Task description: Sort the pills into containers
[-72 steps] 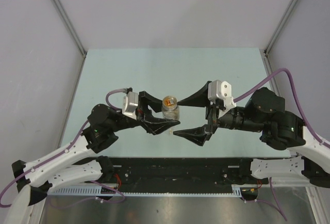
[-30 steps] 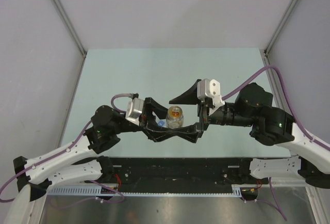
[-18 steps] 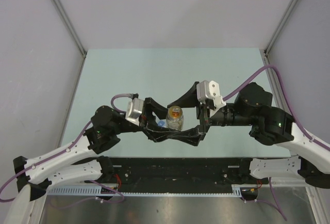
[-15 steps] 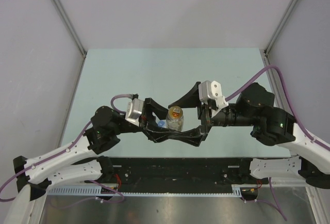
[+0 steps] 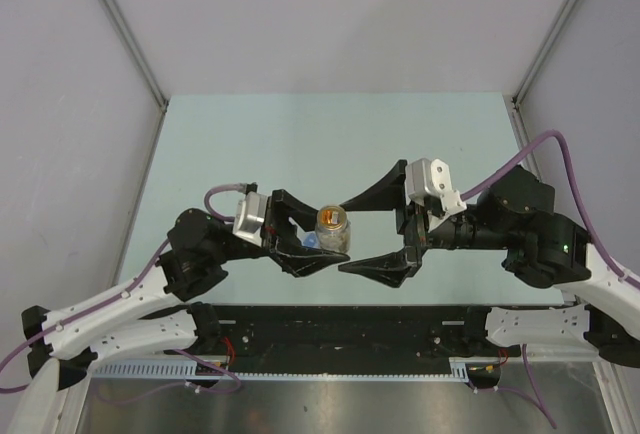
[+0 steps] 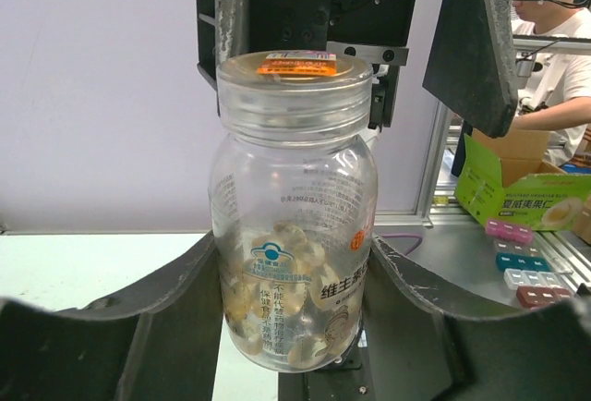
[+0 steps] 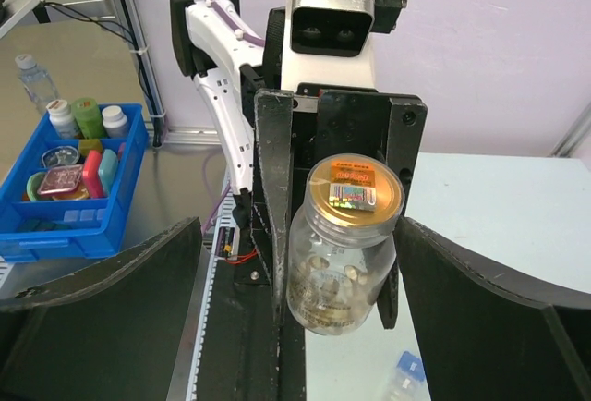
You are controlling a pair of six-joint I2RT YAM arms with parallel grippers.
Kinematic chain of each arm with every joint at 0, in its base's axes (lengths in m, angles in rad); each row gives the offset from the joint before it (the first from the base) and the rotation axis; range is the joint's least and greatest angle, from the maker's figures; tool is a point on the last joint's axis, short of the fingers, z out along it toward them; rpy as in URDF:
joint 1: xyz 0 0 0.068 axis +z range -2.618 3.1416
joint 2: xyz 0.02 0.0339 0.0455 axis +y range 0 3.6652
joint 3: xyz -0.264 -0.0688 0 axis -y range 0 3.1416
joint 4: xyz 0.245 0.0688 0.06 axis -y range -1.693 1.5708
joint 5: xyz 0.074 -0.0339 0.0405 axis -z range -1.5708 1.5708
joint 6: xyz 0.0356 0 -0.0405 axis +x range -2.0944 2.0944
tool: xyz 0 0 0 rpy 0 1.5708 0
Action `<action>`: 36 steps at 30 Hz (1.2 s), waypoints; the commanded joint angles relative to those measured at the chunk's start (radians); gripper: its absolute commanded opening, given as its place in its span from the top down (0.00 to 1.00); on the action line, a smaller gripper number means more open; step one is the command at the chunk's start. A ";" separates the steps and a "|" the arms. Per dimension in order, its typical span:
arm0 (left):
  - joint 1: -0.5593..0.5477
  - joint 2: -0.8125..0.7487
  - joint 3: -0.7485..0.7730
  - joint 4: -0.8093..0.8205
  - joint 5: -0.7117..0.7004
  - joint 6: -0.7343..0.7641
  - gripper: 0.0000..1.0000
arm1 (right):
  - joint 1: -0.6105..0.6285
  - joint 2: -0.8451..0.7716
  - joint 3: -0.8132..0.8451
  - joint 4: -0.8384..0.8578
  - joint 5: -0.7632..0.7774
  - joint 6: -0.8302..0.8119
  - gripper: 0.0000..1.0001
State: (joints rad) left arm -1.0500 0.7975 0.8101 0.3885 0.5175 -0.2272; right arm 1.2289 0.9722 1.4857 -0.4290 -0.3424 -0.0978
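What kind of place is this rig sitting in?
Probably a robotics lab work cell, not a pharmacy: a pale green table boxed in by plain panels, a blue bin of bottles nearby, and a person beside a cardboard box.

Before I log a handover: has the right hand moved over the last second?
Yes. The right hand has pulled back rightward, toward the table's right edge, away from the jar.

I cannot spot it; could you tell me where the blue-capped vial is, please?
In the top view, the vial sits on the table near its middle, just left of the jar.
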 commanded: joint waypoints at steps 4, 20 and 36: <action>0.002 -0.015 0.012 0.024 -0.082 0.009 1.00 | 0.038 -0.041 0.007 -0.010 -0.001 0.013 0.10; 0.004 -0.009 0.015 0.024 -0.059 0.006 0.99 | 0.058 -0.075 -0.010 -0.025 0.121 -0.019 0.11; 0.002 -0.011 0.017 0.024 -0.002 0.009 1.00 | 0.003 -0.024 -0.004 0.049 0.157 -0.086 0.06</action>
State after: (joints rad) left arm -1.0489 0.7979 0.8101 0.3847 0.4847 -0.2272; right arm 1.2587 0.9276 1.4700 -0.4255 -0.1570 -0.1627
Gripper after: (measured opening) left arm 0.572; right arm 0.937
